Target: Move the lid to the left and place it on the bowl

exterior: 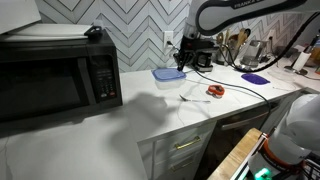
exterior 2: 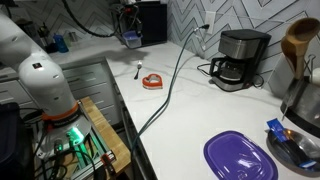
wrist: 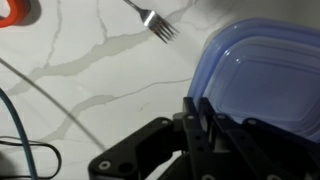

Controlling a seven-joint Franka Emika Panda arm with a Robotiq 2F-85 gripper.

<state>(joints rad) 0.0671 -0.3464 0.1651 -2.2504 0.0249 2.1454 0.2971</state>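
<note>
The translucent blue lid (wrist: 262, 80) fills the right of the wrist view, and its near edge sits between my fingers. My gripper (wrist: 197, 118) is shut on that edge. In an exterior view the lid (exterior: 168, 74) is held well above the white counter behind the fork, with my gripper (exterior: 183, 62) at its right edge. A second blue rim (wrist: 205, 75) shows under the lid's left side; it may be the bowl, but I cannot tell them apart. In the other exterior view my gripper (exterior 2: 130, 36) is far back, and the lid is hard to make out.
A fork (wrist: 153, 21) and a small red object (exterior: 215, 91) lie on the marble counter (exterior: 120, 125) near the lid. A cable (exterior: 240, 87) runs across it. A purple lid (exterior 2: 240, 156), a coffee maker (exterior 2: 240, 58) and a microwave (exterior: 55, 75) stand around.
</note>
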